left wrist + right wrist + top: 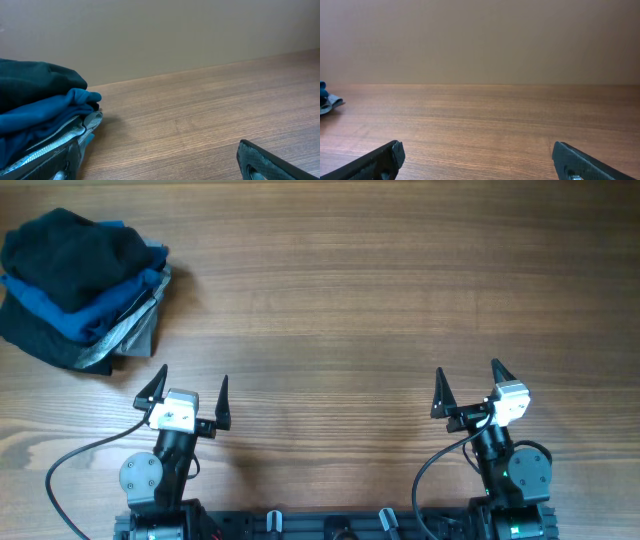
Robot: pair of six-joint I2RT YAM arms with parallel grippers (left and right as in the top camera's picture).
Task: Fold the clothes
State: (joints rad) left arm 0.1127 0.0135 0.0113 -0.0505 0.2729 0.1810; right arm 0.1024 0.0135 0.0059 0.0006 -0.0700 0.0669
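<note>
The clothes, a black T-shirt [68, 242], lie crumpled on top of a pile at the table's far left corner. In the left wrist view they show as a dark mound [35, 80] at the left edge. My left gripper [192, 388] hovers near the front edge, below and right of the pile, open with nothing between its fingers [160, 170]. Far from the pile, at the front right, my right gripper [468, 382] also stands open over bare wood [479, 165]. No neck label shows.
Under the black T-shirt lie a blue garment [95, 305] [45, 112] and grey and charcoal fabric [120, 340] [60, 137]. The wooden table [360, 290] stretches from the pile to the right edge. A plain wall [480, 40] stands behind the table.
</note>
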